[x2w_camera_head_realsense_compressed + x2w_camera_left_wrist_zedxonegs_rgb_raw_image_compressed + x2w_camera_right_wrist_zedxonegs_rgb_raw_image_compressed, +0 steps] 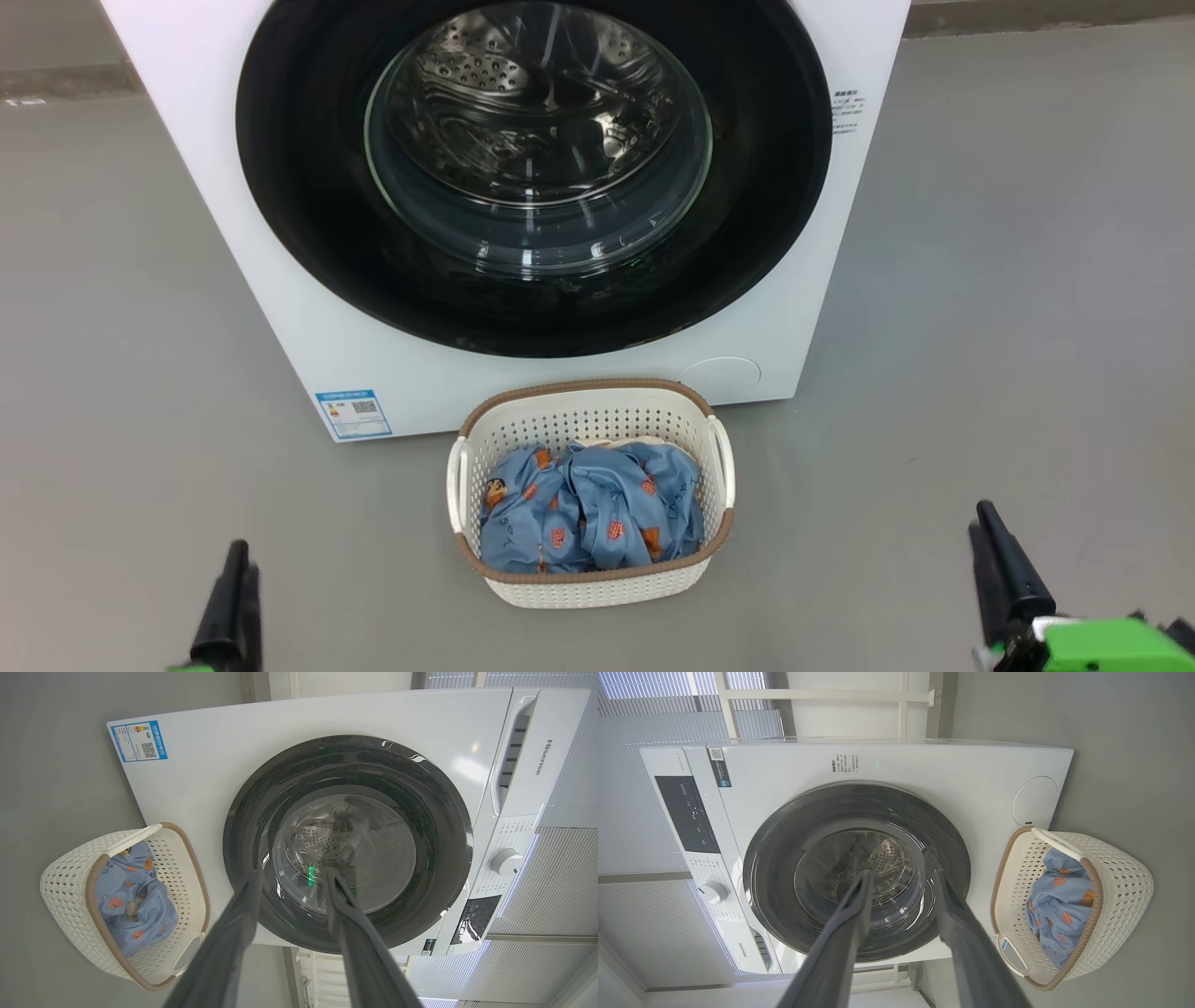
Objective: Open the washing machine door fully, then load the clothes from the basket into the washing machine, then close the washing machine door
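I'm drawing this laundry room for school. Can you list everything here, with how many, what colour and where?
washing machine: one, white, on the floor behind the basket
washing machine door: one, black rim, clear glass, shut
basket: one, cream with brown rim, on the floor
clothes: one pile, light blue with orange prints, in the basket
label sticker: one, blue, machine's lower left corner
round cap: one, white, machine's lower right corner
dial: one, white, machine's top panel
floor: one, grey, under everything
left gripper: one, dark, open, facing the door
right gripper: one, dark, open, facing the door
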Controlling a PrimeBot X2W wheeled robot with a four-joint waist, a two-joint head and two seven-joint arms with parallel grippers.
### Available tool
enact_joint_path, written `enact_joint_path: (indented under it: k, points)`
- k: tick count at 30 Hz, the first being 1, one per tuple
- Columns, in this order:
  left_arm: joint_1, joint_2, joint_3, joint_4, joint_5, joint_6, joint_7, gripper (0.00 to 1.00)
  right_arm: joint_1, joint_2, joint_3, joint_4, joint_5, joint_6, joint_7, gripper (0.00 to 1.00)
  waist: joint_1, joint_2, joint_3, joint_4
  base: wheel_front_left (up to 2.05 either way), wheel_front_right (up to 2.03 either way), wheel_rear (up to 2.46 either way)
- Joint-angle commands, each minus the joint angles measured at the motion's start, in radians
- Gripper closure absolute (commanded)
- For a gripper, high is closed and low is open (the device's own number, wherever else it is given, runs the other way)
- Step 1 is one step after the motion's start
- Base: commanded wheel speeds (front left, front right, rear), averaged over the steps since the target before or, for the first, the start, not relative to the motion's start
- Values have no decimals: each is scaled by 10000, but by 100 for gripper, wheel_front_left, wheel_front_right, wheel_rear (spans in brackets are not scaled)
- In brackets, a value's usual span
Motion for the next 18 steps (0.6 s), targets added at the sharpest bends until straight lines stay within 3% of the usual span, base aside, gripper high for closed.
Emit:
enact_joint_path:
  k: [1,9,18]
  points:
    - [-50,31,10,-57,2,0,-2,0,-43,-15,1,-63,-4,0,0,0,0,0,0,0,0,0,0]
    - [37,-18,-70,-49,128,-7,-153,0,-11,-47,87,-72,-196,-1,-143,0,22,0,-20,2,0,0,0]
    - [2,134,-272,-197,526,-16,-457,0,-102,-240,296,-199,-709,-1,-437,0,0,0,-8,1,0,0,0]
